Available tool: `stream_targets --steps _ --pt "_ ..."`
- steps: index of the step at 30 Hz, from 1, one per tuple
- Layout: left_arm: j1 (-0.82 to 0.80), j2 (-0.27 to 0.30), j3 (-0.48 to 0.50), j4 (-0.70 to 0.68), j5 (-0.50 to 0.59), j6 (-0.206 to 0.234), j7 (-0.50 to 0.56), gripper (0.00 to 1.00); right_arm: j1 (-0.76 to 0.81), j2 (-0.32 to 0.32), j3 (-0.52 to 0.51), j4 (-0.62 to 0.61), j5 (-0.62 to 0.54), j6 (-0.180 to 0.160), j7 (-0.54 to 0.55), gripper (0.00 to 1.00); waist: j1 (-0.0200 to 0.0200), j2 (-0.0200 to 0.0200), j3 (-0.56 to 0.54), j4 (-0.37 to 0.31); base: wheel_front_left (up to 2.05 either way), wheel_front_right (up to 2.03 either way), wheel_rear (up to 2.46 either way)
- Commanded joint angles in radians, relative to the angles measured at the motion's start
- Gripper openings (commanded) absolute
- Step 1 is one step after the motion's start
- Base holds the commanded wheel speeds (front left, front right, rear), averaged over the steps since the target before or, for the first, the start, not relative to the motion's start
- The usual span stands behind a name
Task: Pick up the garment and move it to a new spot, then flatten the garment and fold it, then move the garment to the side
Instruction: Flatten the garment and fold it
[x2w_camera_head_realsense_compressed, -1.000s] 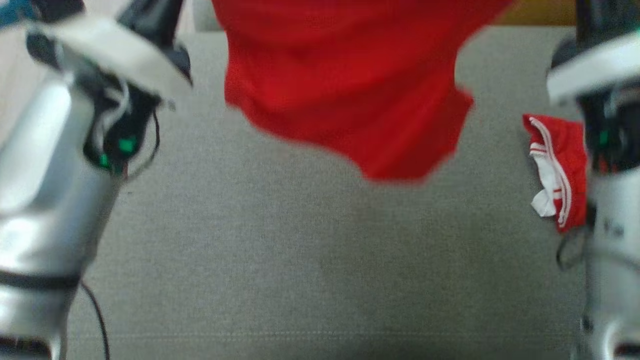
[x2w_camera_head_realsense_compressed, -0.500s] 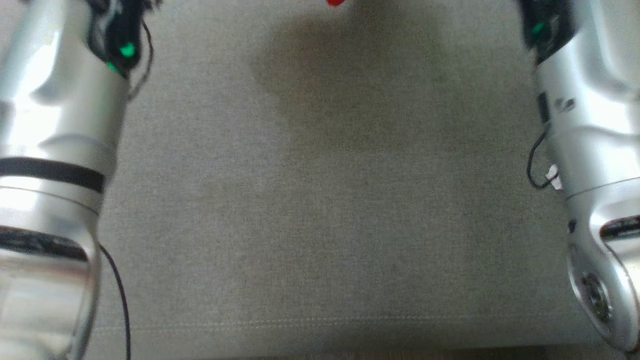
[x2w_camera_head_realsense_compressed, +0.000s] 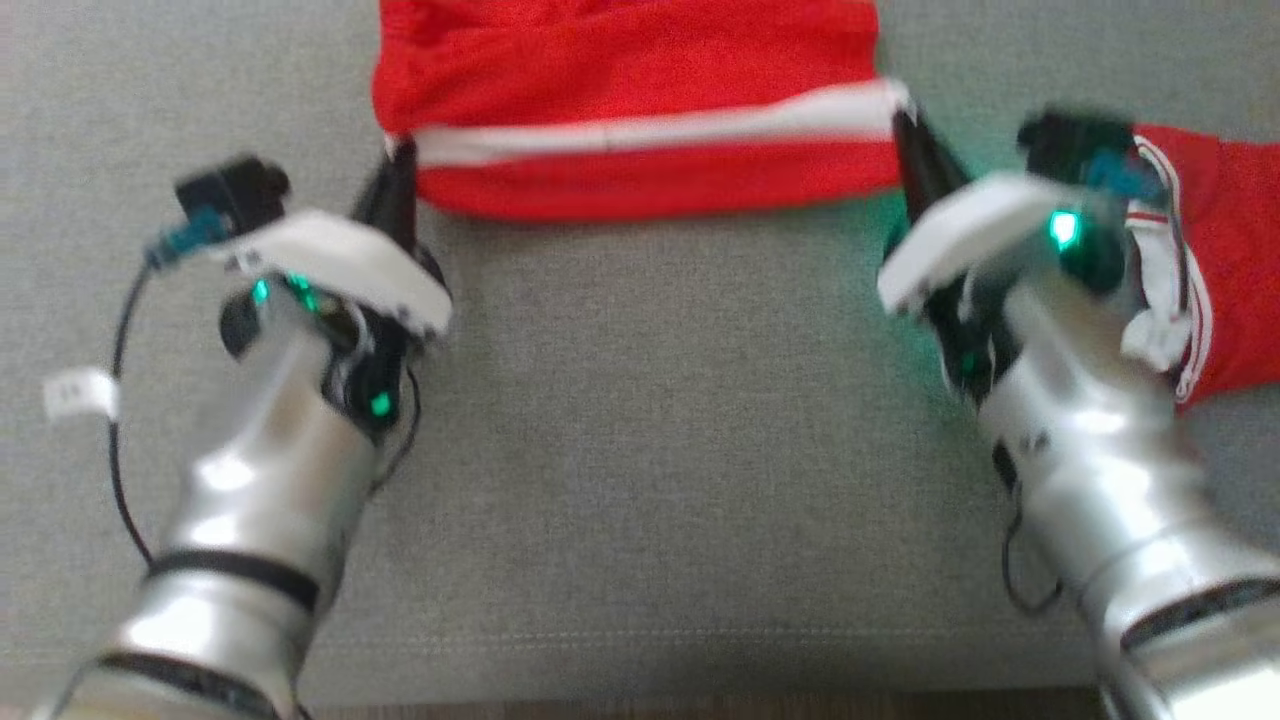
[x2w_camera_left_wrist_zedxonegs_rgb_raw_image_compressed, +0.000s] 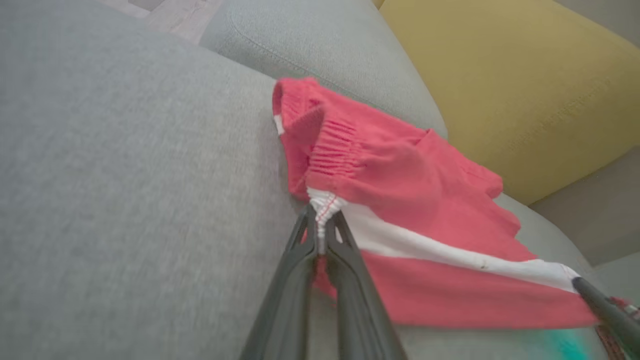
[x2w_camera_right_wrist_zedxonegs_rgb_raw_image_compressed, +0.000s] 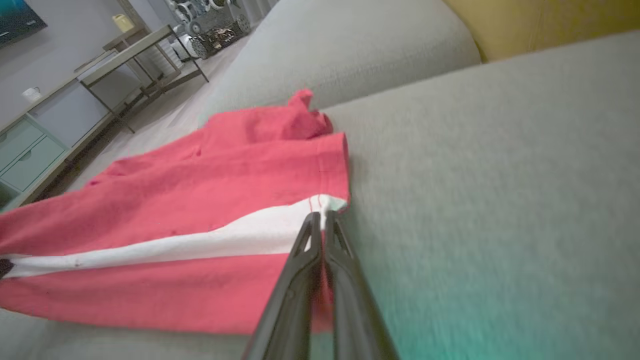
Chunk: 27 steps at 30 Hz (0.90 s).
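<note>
The garment (x2w_camera_head_realsense_compressed: 640, 60) is a pair of red shorts with a white stripe, lying spread on the grey sofa seat (x2w_camera_head_realsense_compressed: 640, 450) at the top middle of the head view. My left gripper (x2w_camera_head_realsense_compressed: 395, 165) is shut on the left end of the white stripe. My right gripper (x2w_camera_head_realsense_compressed: 905, 125) is shut on the right end, so the stripe runs taut between them. In the left wrist view the fingers (x2w_camera_left_wrist_zedxonegs_rgb_raw_image_compressed: 320, 225) pinch the white seam of the garment (x2w_camera_left_wrist_zedxonegs_rgb_raw_image_compressed: 410, 190). In the right wrist view the fingers (x2w_camera_right_wrist_zedxonegs_rgb_raw_image_compressed: 320, 220) pinch the stripe's corner on the garment (x2w_camera_right_wrist_zedxonegs_rgb_raw_image_compressed: 200, 190).
A second red piece with white trim (x2w_camera_head_realsense_compressed: 1225, 270) lies on the seat just right of my right wrist. A yellow cushion (x2w_camera_left_wrist_zedxonegs_rgb_raw_image_compressed: 500, 75) leans behind the garment. Beyond the sofa arm stand a metal-legged table (x2w_camera_right_wrist_zedxonegs_rgb_raw_image_compressed: 135, 45) and a pale cabinet (x2w_camera_right_wrist_zedxonegs_rgb_raw_image_compressed: 30, 150).
The head camera has swung down and back. The garment hung in the air a second ago; now it lies on the seat, stretched between both grippers, which stay shut.
</note>
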Motion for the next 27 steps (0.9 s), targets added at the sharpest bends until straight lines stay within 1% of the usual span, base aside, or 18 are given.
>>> stream_targets --steps 1,4,8,12,15,18,21,27 --pt "-0.013 0.042 0.022 -0.035 0.002 -0.006 -0.013 0.0 0.002 0.021 0.014 -0.029 0.006 -0.001 -0.018 0.0 0.0 0.0 -0.01 0.006 0.0 0.0 0.0" --pt "0.104 0.067 0.024 -0.127 0.011 -0.006 -0.013 0.0 0.094 0.016 0.024 -0.057 0.019 -0.001 -0.044 0.0 0.0 0.0 -0.032 0.007 0.0 0.0 0.0" --pt "0.249 0.098 0.037 -0.244 0.044 -0.006 -0.013 0.0 0.217 -0.012 0.021 -0.131 0.034 -0.001 -0.067 0.0 0.0 0.0 -0.066 0.013 0.0 0.0 0.0" --pt "0.387 0.115 0.056 -0.353 0.086 -0.006 -0.013 0.0 0.355 -0.041 -0.012 -0.23 0.044 -0.001 -0.079 0.0 0.0 0.0 -0.102 0.021 0.0 0.0 0.0" --pt "0.48 0.124 0.067 -0.433 0.114 0.007 -0.013 0.0 0.473 -0.057 -0.05 -0.317 0.033 -0.001 -0.08 0.0 0.0 0.0 -0.127 0.028 0.0 0.0 0.0" --pt "0.568 0.137 0.067 -0.51 0.132 0.031 -0.013 0.0 0.601 -0.063 -0.109 -0.42 0.009 -0.001 -0.061 0.0 0.0 0.0 -0.152 0.031 0.0 0.0 0.0" --pt "0.649 0.158 0.069 -0.589 0.138 0.068 -0.01 0.0 0.73 -0.053 -0.178 -0.547 -0.034 -0.001 -0.014 0.0 0.0 0.0 -0.177 0.027 0.0 0.0 0.0" --pt "0.8 0.197 0.075 -0.776 0.133 0.155 0.03 0.0 0.977 -0.002 -0.316 -0.866 -0.139 -0.001 0.147 0.0 0.0 0.0 -0.213 0.023 0.0 0.0 0.0"
